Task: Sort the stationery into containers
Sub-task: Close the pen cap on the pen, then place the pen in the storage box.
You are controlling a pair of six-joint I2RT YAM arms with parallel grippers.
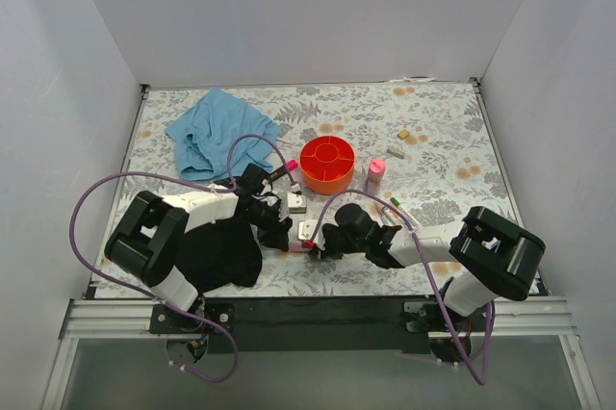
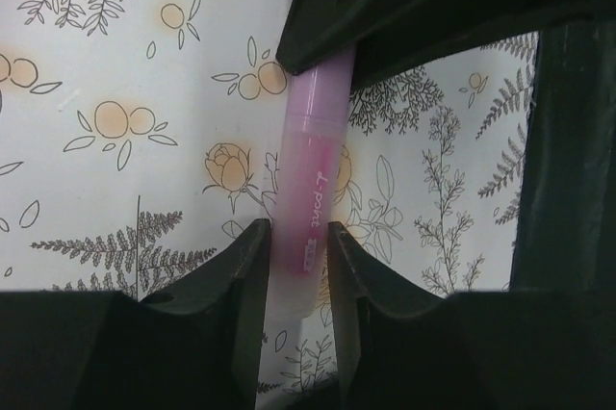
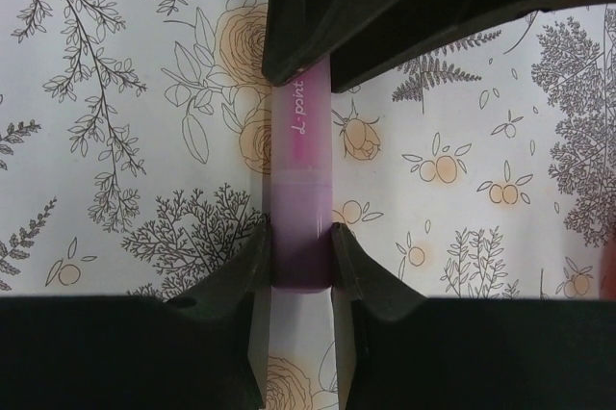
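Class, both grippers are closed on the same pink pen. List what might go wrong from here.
The left gripper and right gripper each clamp one end of the pink pen; pulling in different directions might bend it or pop it apart.
If one releases, the other holds only an end, so the pen may tilt or slip.
The small pink bottle stands beside the orange bowl; a reach there might topple it.

We log the pink stick (image 2: 310,169) as smooth, frosted translucent plastic with printed lettering. The left gripper (image 2: 296,246) and right gripper (image 3: 300,251) look like matt black plastic. The orange bowl (image 1: 327,183) is glossy plastic. Left of the bowl the blue cloth (image 1: 217,131) is soft crumpled fabric. The table cover (image 1: 443,131) is a smooth, matt printed sheet.
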